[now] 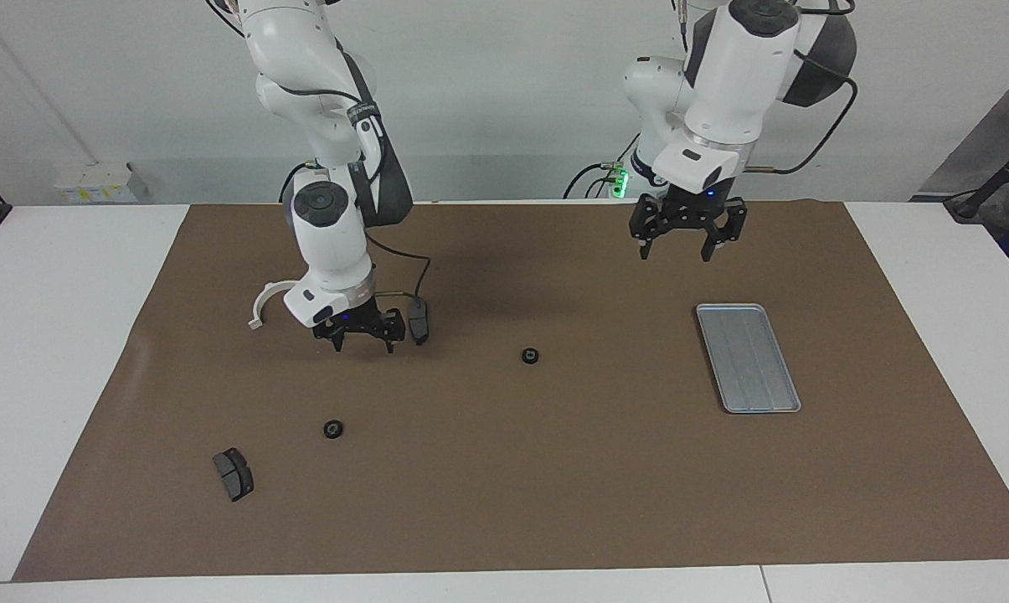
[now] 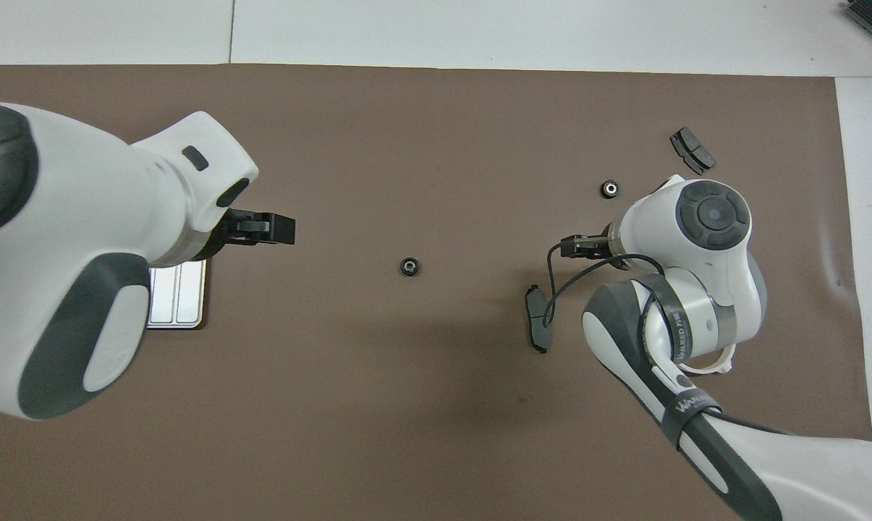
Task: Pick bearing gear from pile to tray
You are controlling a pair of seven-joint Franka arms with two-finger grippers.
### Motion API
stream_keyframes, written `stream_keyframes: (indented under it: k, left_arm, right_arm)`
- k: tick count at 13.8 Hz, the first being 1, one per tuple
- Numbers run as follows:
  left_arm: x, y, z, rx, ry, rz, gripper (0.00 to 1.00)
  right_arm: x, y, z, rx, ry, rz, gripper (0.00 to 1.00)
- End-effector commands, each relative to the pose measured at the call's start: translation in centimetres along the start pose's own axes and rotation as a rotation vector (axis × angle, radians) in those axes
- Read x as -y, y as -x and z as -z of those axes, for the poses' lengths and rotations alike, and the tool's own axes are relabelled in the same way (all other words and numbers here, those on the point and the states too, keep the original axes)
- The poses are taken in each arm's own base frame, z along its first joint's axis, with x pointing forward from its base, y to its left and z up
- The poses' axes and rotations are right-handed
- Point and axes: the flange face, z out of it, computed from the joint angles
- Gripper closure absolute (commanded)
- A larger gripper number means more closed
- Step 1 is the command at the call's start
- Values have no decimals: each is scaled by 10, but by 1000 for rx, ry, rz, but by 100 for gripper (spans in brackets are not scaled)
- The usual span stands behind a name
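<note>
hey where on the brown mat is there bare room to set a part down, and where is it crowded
Bare: the stretch between the middle gear and the tray, and the mat's whole edge farthest from the robots. Crowded: the right arm's end, where the open right gripper hangs low among the bracket, brake pads and another gear.

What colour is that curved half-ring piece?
White; the half-ring bracket shows best in the facing view.

A white table (image 1: 52, 352) is covered by a brown mat (image 1: 504, 494). On the mat are laid a silver tray (image 1: 748, 358), a white half-ring bracket (image 1: 263, 303), two dark brake pads (image 1: 233, 474) (image 1: 419, 320) and two visible black gears (image 1: 530, 356) (image 1: 332, 430).
</note>
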Motion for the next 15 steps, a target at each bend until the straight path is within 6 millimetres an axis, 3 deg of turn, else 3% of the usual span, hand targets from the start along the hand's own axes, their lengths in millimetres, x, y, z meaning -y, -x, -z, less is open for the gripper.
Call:
stream_keyframes:
  k: [1, 4, 6, 8, 10, 15]
  left_arm:
    - [-55, -3, -29, -4, 3, 8, 0]
    - [-116, 2, -70, 4, 9, 10, 0]
    - [-134, 5, -97, 4, 9, 4, 0]
    - [-175, 13, -157, 27, -11, 29, 0]
    - [-178, 7, -186, -11, 0, 44, 0]
    - [-168, 4, -233, -30, 10, 58, 0]
  right_arm:
    - [-27, 27, -21, -8, -17, 21, 0]
    - [-40, 30, -31, 4, -14, 32, 0]
    - [-42, 32, -34, 15, -11, 31, 0]
    - [-43, 36, -36, 27, -9, 33, 6]
    - [-44, 39, -38, 39, -8, 32, 13]
    - [-45, 47, -39, 102, 4, 59, 24]
